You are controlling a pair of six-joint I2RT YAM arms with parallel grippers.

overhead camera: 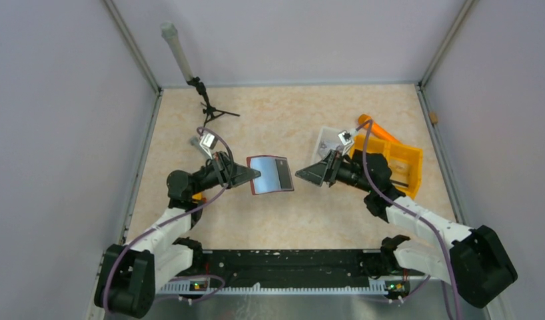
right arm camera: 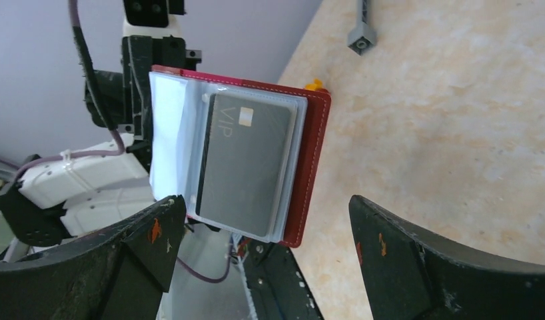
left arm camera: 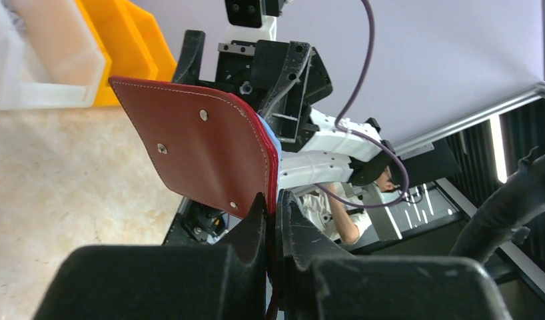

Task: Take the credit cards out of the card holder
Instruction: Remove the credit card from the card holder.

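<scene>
Left gripper (left arm camera: 273,208) was clamped on the card holder (left arm camera: 203,150), jaws pinched together on the red cover's near edge, holder held up off the table and sticking out ahead of the fingers. Right gripper (right arm camera: 266,210) had its jaws wide apart with nothing in them; the holder hung straight ahead of it, in line with the gap, not touching either finger. A dark grey credit card (right arm camera: 246,160) marked VIP sat in a clear sleeve on the inner face, facing the right gripper. Couldn't tell how many cards were behind it.

Judged handling: card likely light, stiff, thin and slick. The sleeves look soft and floppy, and the holder may flex since it's held at one edge only. Best hold is probably a pinch on whatever card edge pokes out of the sleeve mouth. Which side opens wasn't clear. Risk of grabbing sleeve plastic along with the card
</scene>
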